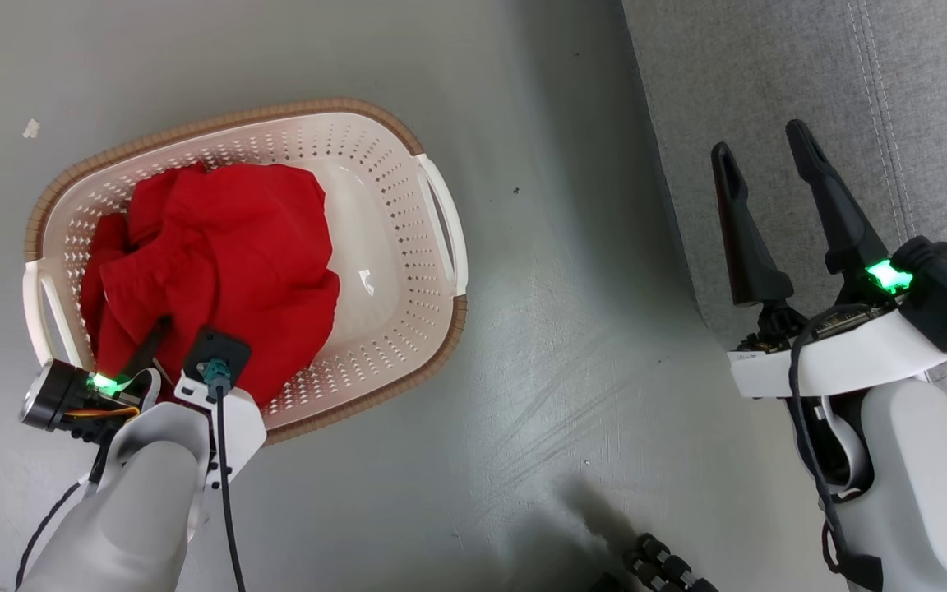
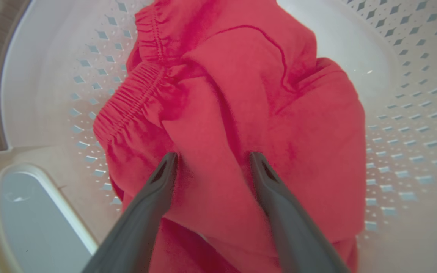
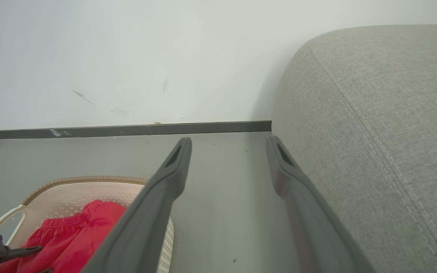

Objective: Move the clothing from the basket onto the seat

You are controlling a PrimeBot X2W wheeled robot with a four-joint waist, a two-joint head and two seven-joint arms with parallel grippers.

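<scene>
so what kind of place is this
Likely a living room, or a mock-up of one: a grey sofa on a smooth grey floor by a white wall, and a laundry basket of red clothing.

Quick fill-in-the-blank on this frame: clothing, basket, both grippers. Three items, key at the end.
1. The clothing lying in the basket is ____ in colour.
2. The left gripper, jaws open, reaches down into the ____, fingertips at the clothing.
3. The right gripper, open near the seat edge, holds ____.

Missing words: red; basket; nothing.
</scene>
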